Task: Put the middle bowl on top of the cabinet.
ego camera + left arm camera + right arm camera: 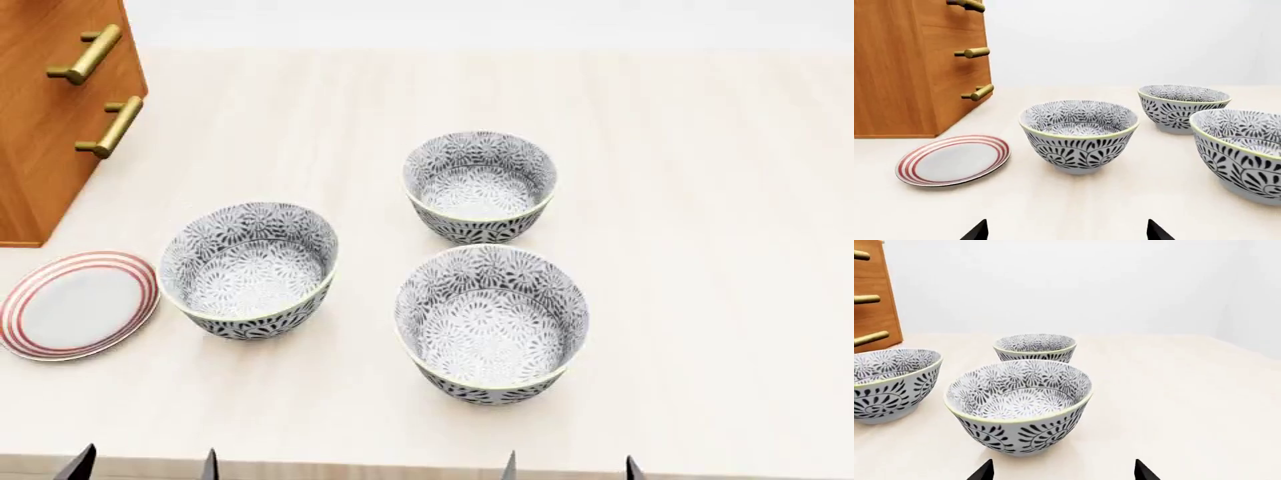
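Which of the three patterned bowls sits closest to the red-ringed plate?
The leftmost bowl in the head view: its rim nearly reaches the plate, while the other two bowls stand farther right.

Head view peers steeply down on the table (694, 150); both wrist views sit low, facing forward, sharing three bowls and the cabinet (901, 70).

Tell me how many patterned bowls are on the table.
3: one beside the plate at left, one farther back, one nearest the robot. None looks hidden.
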Motion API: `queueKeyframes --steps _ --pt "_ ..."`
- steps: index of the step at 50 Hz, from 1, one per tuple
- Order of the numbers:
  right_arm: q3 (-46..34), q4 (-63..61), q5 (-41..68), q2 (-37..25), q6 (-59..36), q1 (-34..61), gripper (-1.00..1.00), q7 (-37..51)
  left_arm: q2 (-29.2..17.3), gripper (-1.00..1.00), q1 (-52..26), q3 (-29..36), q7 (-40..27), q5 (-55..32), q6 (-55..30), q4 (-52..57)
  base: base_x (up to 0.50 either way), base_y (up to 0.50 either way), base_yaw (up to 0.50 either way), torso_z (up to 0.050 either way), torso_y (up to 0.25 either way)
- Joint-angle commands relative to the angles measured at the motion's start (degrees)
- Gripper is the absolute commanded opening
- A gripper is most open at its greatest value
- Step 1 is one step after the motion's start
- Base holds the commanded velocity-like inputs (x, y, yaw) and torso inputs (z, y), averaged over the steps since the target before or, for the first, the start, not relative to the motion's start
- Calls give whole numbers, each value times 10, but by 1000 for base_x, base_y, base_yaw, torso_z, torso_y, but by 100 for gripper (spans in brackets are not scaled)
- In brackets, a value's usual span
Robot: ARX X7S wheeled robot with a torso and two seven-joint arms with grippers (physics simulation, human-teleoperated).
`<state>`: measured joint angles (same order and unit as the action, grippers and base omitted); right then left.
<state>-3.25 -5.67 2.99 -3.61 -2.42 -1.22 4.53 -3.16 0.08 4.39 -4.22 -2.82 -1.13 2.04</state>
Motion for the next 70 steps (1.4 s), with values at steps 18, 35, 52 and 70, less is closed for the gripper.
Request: queueKeyframes --steps 18,35,52,70 --pt "134 -311 52 -39 -17 -153 100 101 -26 100 10 27 -22 -24 -14 51 0 0 0 0 0" --pt "277 -392 108 -37 75 -278 100 134 -40 100 -6 6 -57 -67 -135 278 0 0 0 0 0" --pt "289 -406 103 -35 83 -306 100 149 -47 100 -25 -1 -89 -69 -187 274 0 269 0 0 0" --pt "283 -419 91 -42 71 -308 100 167 -56 100 -33 -1 -93 -86 -188 266 0 321 0 0 0"
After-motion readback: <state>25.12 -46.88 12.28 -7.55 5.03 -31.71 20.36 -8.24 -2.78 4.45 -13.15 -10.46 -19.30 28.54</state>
